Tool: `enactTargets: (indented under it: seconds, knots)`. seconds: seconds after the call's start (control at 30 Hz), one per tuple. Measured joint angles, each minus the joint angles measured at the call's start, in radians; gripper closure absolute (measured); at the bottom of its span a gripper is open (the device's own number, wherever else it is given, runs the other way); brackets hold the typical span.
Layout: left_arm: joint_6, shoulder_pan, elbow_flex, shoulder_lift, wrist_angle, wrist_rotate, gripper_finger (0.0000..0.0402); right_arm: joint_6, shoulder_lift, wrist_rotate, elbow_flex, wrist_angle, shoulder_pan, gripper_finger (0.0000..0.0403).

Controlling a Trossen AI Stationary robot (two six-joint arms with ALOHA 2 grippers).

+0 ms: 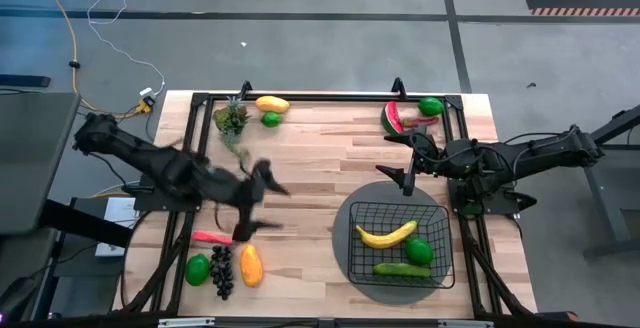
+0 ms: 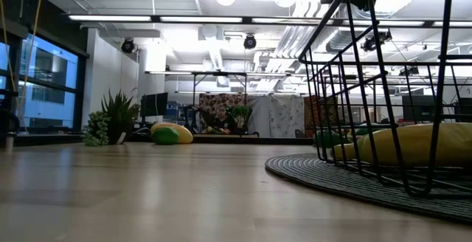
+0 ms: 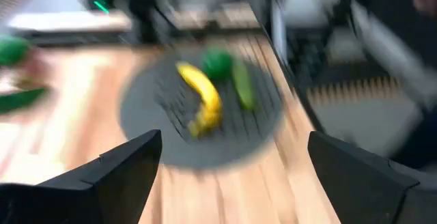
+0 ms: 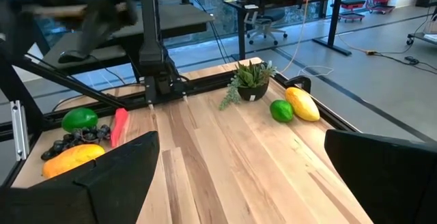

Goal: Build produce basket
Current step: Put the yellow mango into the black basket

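black wire basket (image 1: 441,216) with yellow banana (image 1: 386,235), green lime (image 1: 419,251), green cucumber (image 1: 402,269), on pale striped wood table (image 1: 320,148)

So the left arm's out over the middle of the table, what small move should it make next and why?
Probably swing the open, empty left gripper back and down to the red chili, the nearest loose piece. The basket holds only a banana, lime and cucumber. The right gripper waits beside it.

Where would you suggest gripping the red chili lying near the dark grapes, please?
Grip the slim red chili across its middle from straight above; it lies flat, lengthwise across the table, right up against the dark grapes, but fingers can straddle its narrow width. The open left hand is nearest.
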State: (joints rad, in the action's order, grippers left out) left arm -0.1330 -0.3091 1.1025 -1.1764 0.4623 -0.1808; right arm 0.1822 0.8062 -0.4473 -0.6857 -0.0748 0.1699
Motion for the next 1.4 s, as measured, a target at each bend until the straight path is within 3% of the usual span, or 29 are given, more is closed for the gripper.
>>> enactTargets:
  seconds: [0.3,0.6,0.83,1.4]
  knots:
    - [0.058,-0.197,0.048,-0.232,0.244,0.163,0.0043,0.000,0.000,0.002,0.000,-0.051,0.000,0.0004]
    - [0.065,-0.335,0.038,-0.430,0.306,0.180,0.0043,0.000,0.000,0.008,0.000,-0.088,0.000,0.0004]
    - [0.127,-0.328,0.038,-0.534,0.336,0.169,0.0043,0.045,0.000,0.011,0.000,-0.102,0.000,0.0004]
    - [0.260,-0.287,0.037,-0.634,0.340,0.176,0.0044,0.054,0.000,0.010,0.000,-0.110,0.000,0.0004]
